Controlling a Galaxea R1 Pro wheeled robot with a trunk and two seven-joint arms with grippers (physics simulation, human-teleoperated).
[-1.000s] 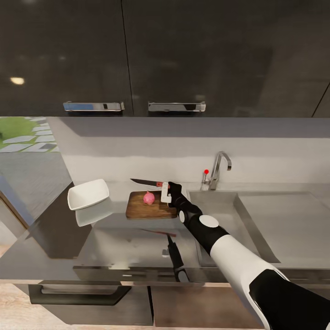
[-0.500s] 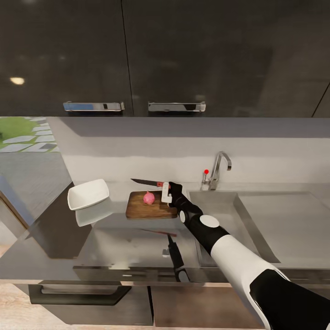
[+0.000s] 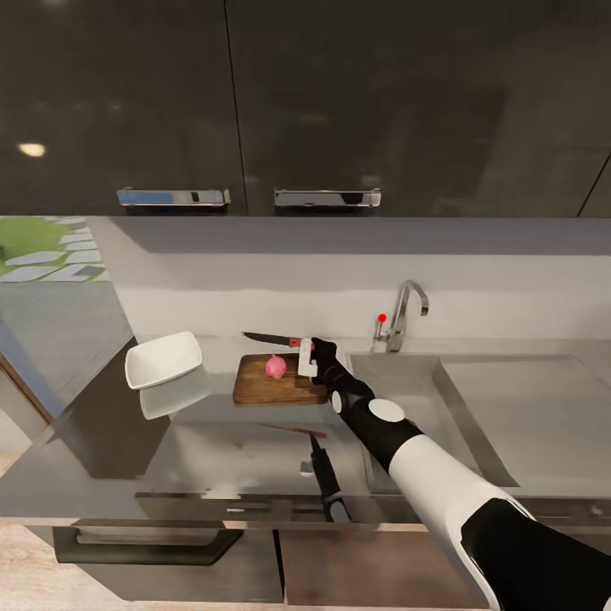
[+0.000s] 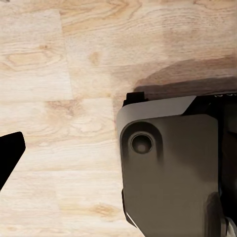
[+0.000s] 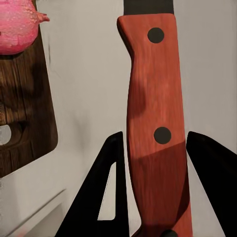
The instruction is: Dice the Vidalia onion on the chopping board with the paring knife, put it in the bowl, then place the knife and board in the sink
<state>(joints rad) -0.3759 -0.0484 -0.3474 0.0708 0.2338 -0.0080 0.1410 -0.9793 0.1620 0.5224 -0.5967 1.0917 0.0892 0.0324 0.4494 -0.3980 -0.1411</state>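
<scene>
Gripping the paring knife (image 5: 153, 123) handle, the right tool (image 5: 158, 187) hides its butt end.

Soft, slightly blurred render; glossy countertop (image 3: 212, 450) mirrors things, shadows faint

The change is very slight — the paring knife (image 3: 273, 339), held by its red handle in the right gripper (image 3: 307, 350), has sunk a touch since a second ago, so its dark blade now sits marginally closer to the pink onion (image 3: 276, 367) on the chopping board (image 3: 255, 386). The blade tip has also crept a hair toward the sink (image 3: 399, 399) side — barely more than a flicker between pictures.
</scene>
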